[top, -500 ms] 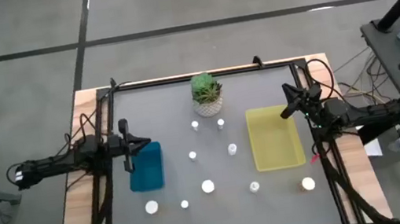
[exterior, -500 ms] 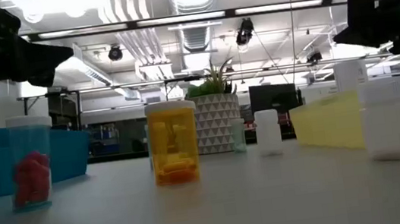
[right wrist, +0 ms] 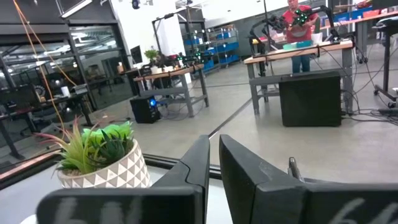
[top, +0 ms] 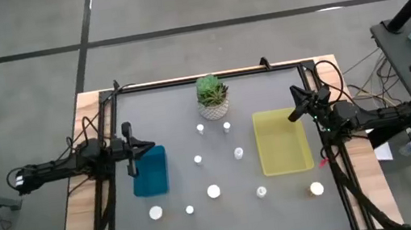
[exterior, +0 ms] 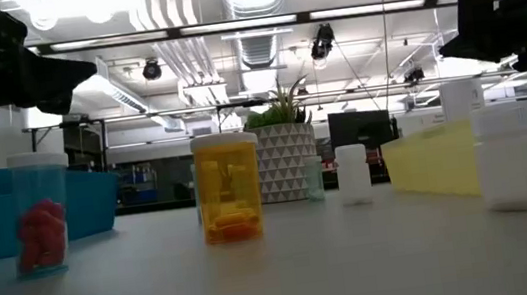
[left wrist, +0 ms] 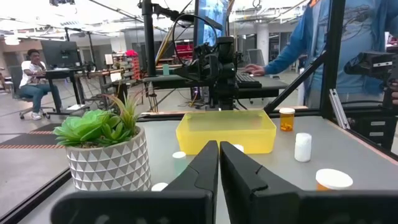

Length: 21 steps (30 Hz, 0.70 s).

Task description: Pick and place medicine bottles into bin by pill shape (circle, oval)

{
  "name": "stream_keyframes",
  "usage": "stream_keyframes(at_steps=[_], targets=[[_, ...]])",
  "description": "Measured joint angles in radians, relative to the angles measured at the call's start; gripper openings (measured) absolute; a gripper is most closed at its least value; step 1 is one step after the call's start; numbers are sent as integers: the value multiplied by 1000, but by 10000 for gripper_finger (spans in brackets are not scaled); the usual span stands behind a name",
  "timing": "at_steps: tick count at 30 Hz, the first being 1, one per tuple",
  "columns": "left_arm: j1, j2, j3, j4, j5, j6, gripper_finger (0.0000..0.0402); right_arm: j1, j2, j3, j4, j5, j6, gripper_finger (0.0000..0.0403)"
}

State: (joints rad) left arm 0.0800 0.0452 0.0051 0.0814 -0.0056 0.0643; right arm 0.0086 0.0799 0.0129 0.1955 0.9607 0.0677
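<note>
Several small white-capped medicine bottles stand upright on the grey table (top: 285, 209), among them ones at mid table (top: 213, 190), near left (top: 156, 213) and near right (top: 316, 188). In the low view a clear bottle with red pills (exterior: 40, 215), an amber one (exterior: 228, 187) and a white one (exterior: 512, 157) show. My left gripper (top: 150, 145) hovers shut and empty over the blue bin's (top: 150, 172) far end. My right gripper (top: 292, 117) hovers shut and empty at the yellow bin's (top: 282, 143) far right corner.
A white pot with a green succulent (top: 212, 98) stands at the table's far middle. The blue bin lies at the left, the yellow bin at the right. A black frame (top: 200, 77) runs along the table's edges. People show in the room beyond (left wrist: 323, 31).
</note>
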Motion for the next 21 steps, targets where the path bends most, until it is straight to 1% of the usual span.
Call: stream_keyframes(at_steps=[9,13,15,18,21], targets=[[0,0,0,29,0,-5,0,0,0,0,0,0,0,29],[0,0,0,99,0,-10,0,0,0,0,0,0,0,29],[0,1,0,150,0,-54,0,0,0,0,0,0,2,29],[0,0,0,256,-1,-162,0,0,0,0,2,0,11,29],[0,0,0,353,-1,-220,0,0,0,0,2,0,10,29]])
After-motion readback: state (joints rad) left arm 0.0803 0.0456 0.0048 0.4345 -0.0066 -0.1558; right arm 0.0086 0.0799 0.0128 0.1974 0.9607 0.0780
